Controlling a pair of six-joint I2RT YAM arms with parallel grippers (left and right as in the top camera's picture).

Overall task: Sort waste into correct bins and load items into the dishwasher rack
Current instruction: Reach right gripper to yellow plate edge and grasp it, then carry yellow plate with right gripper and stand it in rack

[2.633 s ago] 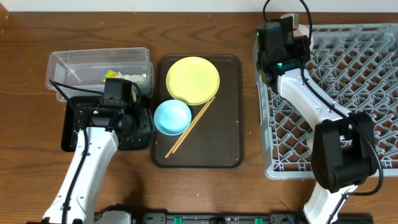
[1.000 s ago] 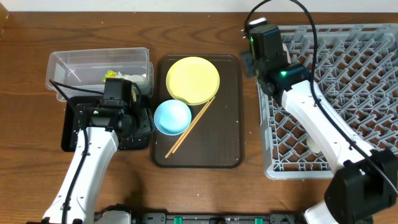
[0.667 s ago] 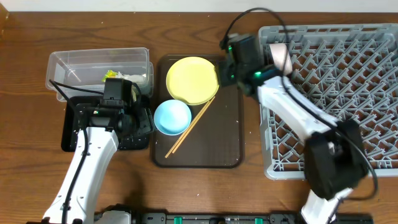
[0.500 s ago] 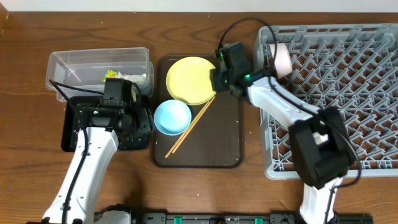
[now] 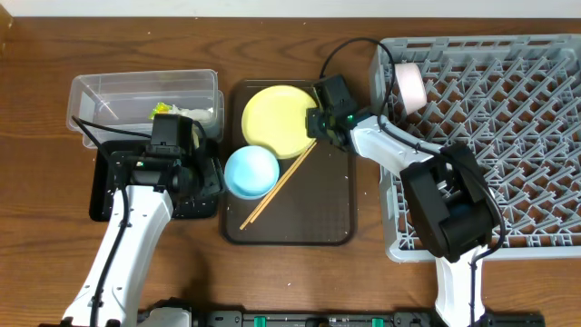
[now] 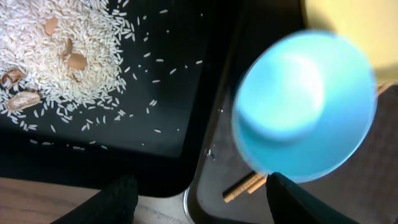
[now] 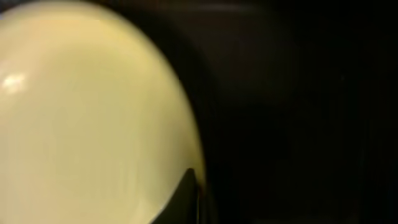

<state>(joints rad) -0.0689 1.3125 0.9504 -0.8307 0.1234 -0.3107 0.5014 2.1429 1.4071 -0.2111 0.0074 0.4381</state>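
Observation:
The yellow plate [image 5: 277,113] lies on the brown serving tray, with the light blue bowl [image 5: 251,171] and two chopsticks [image 5: 277,186] in front of it. My right gripper [image 5: 318,123] is low at the plate's right rim. In the right wrist view one fingertip [image 7: 188,190] lies over the plate [image 7: 81,124]; the other is lost in the dark. My left gripper [image 6: 202,202] is open and empty over the black tray's [image 5: 104,195] edge, beside the bowl [image 6: 305,112]. Rice [image 6: 62,56] lies in the black tray. The wrapper [image 5: 163,109] is in the clear tub [image 5: 100,91]. The pale cup [image 5: 410,84] sits in the rack [image 5: 508,136]. No white bowl shows.
The brown serving tray [image 5: 331,209] lies between the bins and the rack. The right arm's base stands in front of the rack. Chopstick ends [image 6: 245,186] show by the bowl in the left wrist view.
My right arm has swung left from the rack's far left corner, leaving the pale cup there, and come down at the plate's right rim. The left arm has not moved.

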